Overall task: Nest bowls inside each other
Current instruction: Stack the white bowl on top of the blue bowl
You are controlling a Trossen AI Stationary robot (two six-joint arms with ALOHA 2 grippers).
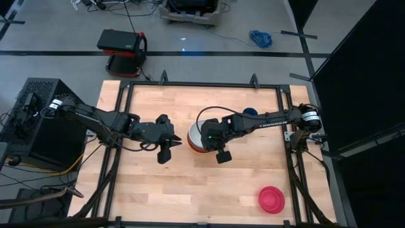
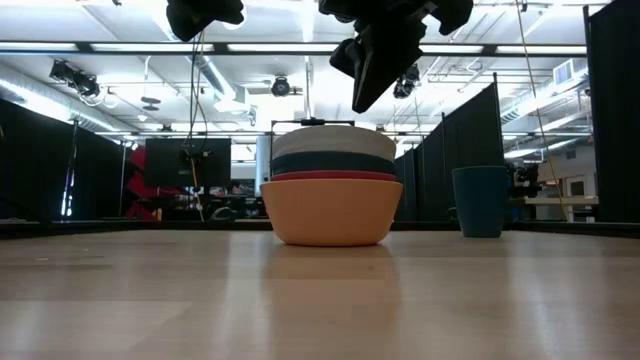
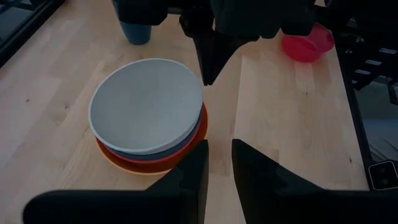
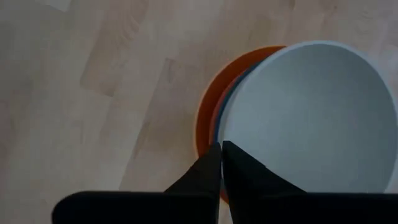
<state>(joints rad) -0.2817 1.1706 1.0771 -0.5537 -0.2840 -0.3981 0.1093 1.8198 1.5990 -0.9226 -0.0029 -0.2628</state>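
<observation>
Both arms are matte black, built of chunky jointed segments; the left arm (image 1: 101, 120) carries a pale band near its shoulder, and a thin black cable loops beneath it; the right arm (image 1: 266, 119) bears white lettering along its forearm, a silvery ring at its base joint, and a dark cable arching over its wrist; the left gripper (image 3: 217, 169) ends in broad, wedge-shaped black fingers; the right gripper (image 4: 221, 163) tapers to slim dark points.

lab | black partition curtains (image 2: 470, 150), ceiling lights (open-plan) | framed wood table (image 1: 152, 183)
</observation>
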